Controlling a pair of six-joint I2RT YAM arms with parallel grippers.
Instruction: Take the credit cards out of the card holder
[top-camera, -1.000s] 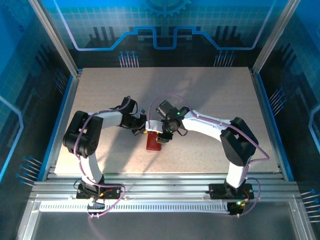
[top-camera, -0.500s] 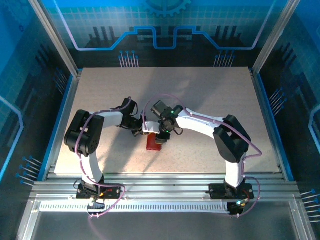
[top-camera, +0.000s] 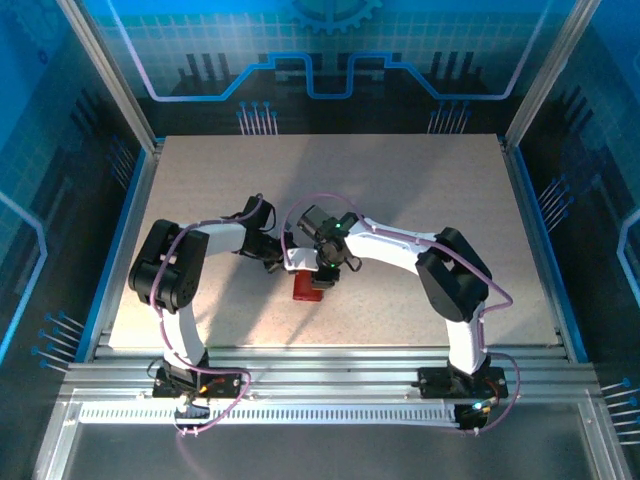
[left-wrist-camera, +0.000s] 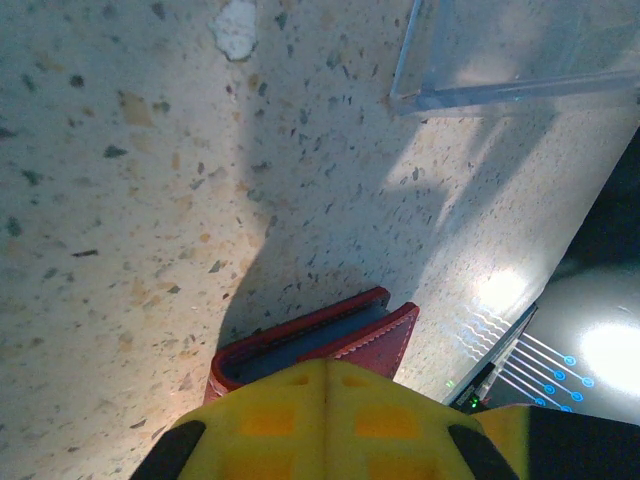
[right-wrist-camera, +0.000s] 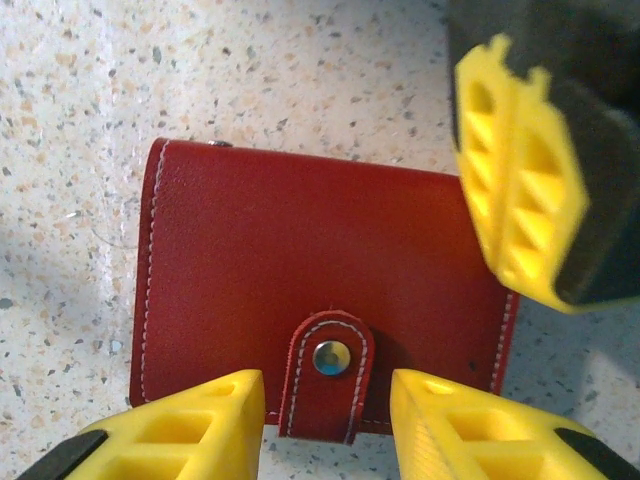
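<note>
From above, the holder (top-camera: 306, 290) lies near the middle of the worktop (top-camera: 400, 190), with both arms bent in over it; the left claw (top-camera: 283, 262) sits at its far left corner and the right claw (top-camera: 322, 272) just above it; I judge this to be one arm steadying the case while the other works the fastening.

In the left wrist view, the left claw's two yellow fingers meet along a seam, together, with nothing seen between them; the holder lies edge-on just past their tips, its red leaves a little parted on a grey lining; whether the tips press on it I cannot tell; a clear tray (left-wrist-camera: 500, 90) stands well beyond.

In the right wrist view, the holder lies flat and folded, its clasp (right-wrist-camera: 330, 375) snapped down, so the cards are presumably inside, not yet taken out; the right claw's fingers stand apart either side of the clasp, holding nothing, placed as if to pinch the tab; the left claw's finger overlaps the holder's far corner.
</note>
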